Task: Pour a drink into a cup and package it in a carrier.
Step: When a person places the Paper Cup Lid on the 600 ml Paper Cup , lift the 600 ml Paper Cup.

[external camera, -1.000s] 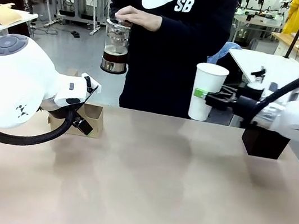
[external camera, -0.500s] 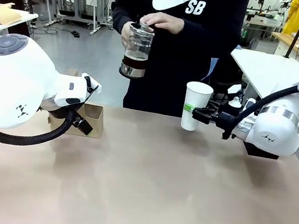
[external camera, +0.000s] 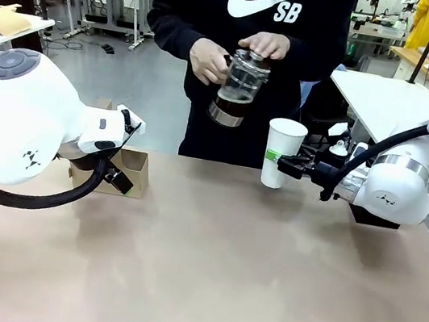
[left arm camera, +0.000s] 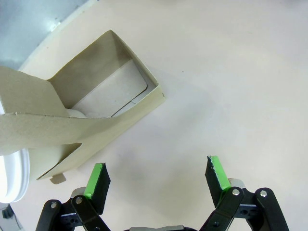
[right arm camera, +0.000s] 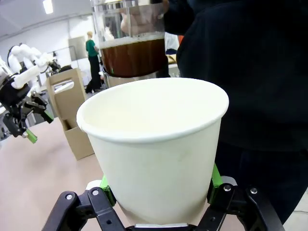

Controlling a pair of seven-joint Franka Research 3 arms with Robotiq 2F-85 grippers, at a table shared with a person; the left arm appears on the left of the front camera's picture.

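The tan table (external camera: 221,276) spans the front view, with a person in a black sweatshirt (external camera: 292,83) standing at its far side. The left arm (external camera: 17,117) bulks at the left and the right arm (external camera: 394,185) reaches in from the right. The cardboard carrier (external camera: 138,172) sits on the table by the left arm. The person's hands (external camera: 210,61) hold a glass jug (external camera: 238,90), tilted just above and beside a white paper cup (external camera: 282,151); the dark drink (right arm camera: 134,55) is inside the jug. The right gripper (right arm camera: 161,187) clamps the cup upright above the table's far edge. The left gripper (left arm camera: 157,174) is spread wide and empty beside the carrier.
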